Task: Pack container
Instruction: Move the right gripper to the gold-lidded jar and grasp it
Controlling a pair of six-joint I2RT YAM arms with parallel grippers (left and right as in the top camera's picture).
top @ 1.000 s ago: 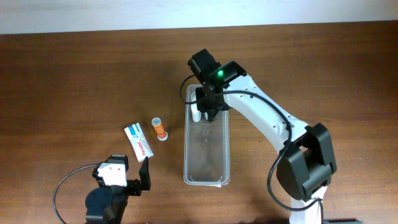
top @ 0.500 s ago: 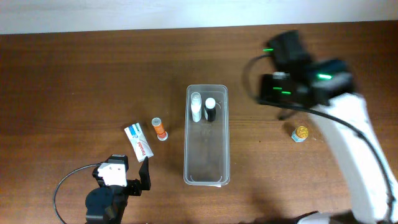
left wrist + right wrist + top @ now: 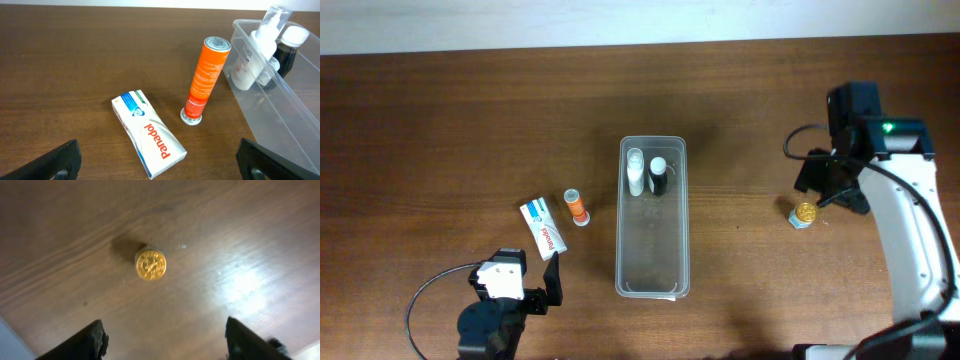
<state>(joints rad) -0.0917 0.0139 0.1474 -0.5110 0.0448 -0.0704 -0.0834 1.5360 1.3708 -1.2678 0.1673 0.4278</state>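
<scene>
The clear plastic container (image 3: 653, 262) lies lengthwise at mid-table and holds a white pump bottle (image 3: 636, 172) and a dark bottle with a white cap (image 3: 659, 176) at its far end; its wall also shows in the left wrist view (image 3: 280, 107). An orange tube (image 3: 576, 206) (image 3: 206, 77) and a white Panadol box (image 3: 543, 226) (image 3: 149, 134) lie left of it. A small gold-lidded jar (image 3: 804, 214) (image 3: 150, 263) stands on the right. My right gripper (image 3: 832, 190) (image 3: 165, 342) is open and empty beside and above the jar. My left gripper (image 3: 552, 283) (image 3: 160, 160) is open, near the box.
Bare brown wooden table (image 3: 440, 130) all round. A black cable (image 3: 420, 300) loops by the left arm's base at the front edge. The right arm's white link (image 3: 915, 240) runs along the right side.
My right gripper left the container, where the dark bottle now lies beside the white one, and swung right across the table to above the gold-lidded jar. The left arm has not moved.
</scene>
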